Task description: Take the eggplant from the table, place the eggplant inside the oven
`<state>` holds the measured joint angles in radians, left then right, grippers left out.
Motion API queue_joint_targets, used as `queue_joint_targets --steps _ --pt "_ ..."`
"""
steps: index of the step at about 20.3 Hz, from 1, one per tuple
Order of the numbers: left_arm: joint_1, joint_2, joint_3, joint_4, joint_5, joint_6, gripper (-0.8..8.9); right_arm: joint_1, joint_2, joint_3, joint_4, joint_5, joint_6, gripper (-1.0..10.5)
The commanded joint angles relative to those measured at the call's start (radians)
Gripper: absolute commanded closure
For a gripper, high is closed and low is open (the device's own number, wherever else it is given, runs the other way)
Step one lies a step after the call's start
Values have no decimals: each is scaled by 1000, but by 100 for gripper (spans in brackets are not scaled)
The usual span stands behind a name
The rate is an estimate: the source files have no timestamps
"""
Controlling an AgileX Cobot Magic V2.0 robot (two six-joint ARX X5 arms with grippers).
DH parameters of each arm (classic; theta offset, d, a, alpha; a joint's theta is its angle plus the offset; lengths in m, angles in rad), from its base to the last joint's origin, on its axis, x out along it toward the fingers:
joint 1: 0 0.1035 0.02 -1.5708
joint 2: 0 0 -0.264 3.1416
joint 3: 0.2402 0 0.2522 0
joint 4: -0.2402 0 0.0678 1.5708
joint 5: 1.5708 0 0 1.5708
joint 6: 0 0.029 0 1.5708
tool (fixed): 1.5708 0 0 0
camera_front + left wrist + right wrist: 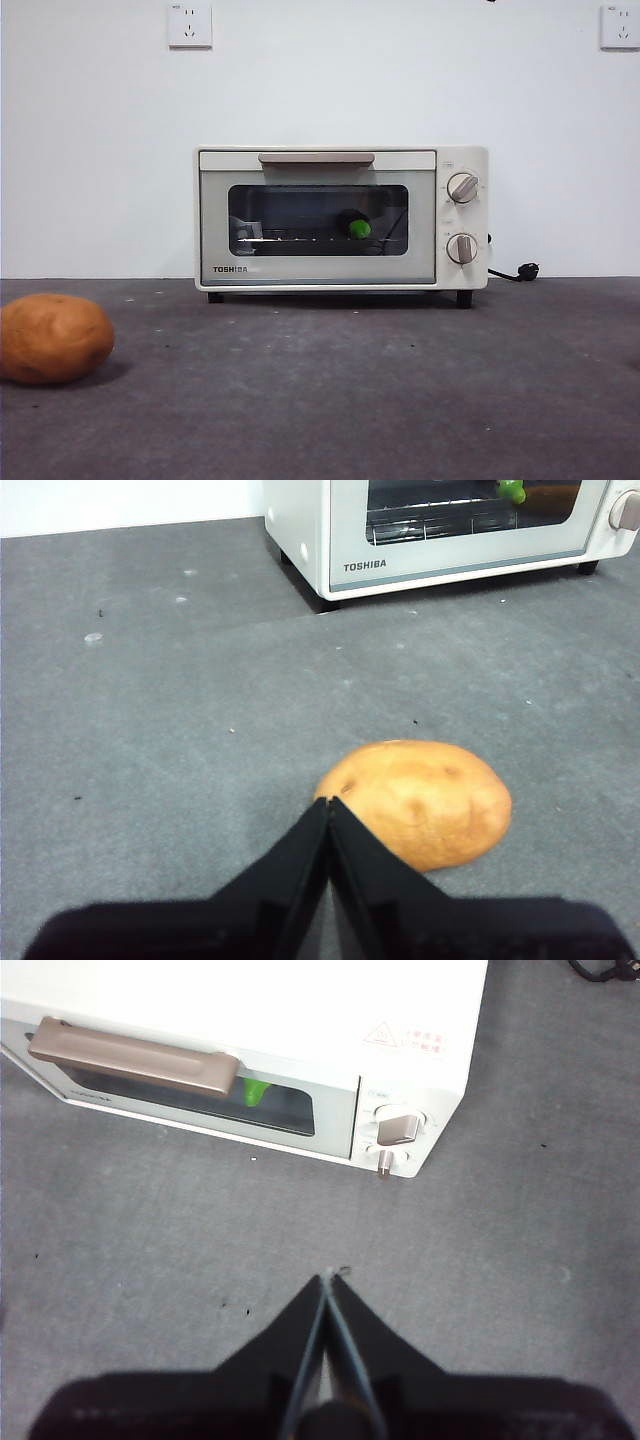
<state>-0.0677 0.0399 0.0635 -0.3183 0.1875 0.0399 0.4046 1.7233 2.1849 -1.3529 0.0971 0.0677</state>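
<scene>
The cream-white oven [340,218] stands at the back of the table [340,400] with its glass door closed. Behind the glass the eggplant [352,226] lies on the wire rack, dark body dim, lime-green stem cap bright. That green cap [512,490] also shows in the left wrist view and under the bar handle [135,1057] in the right wrist view as the cap [256,1092]. My left gripper [328,805] is shut and empty, beside the potato [420,802]. My right gripper [328,1282] is shut and empty, above the table in front of the oven's knobs [398,1128].
A round brown potato [52,338] lies at the front left of the table. A black power plug [524,271] and cord trail from the oven's right side. Two wall sockets [190,25] sit high on the white wall.
</scene>
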Motion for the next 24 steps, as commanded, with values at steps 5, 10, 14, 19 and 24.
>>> queue_joint_targets --steps 5,10,14,19,24 --pt "-1 14 -8 3 -4 -11 818 0 8 -3 -23 1 10 945" --pt "-1 19 -8 3 -4 -11 818 -5 -37 -3 -22 43 6 945" --pt "-1 19 -8 3 -4 -11 818 -6 -196 -3 13 105 -97 946" --pt "-1 19 -8 3 -4 -11 818 -107 -478 -3 127 142 -93 946" --pt "-1 19 -8 3 -4 -11 818 -296 -640 -4 93 179 -119 945"
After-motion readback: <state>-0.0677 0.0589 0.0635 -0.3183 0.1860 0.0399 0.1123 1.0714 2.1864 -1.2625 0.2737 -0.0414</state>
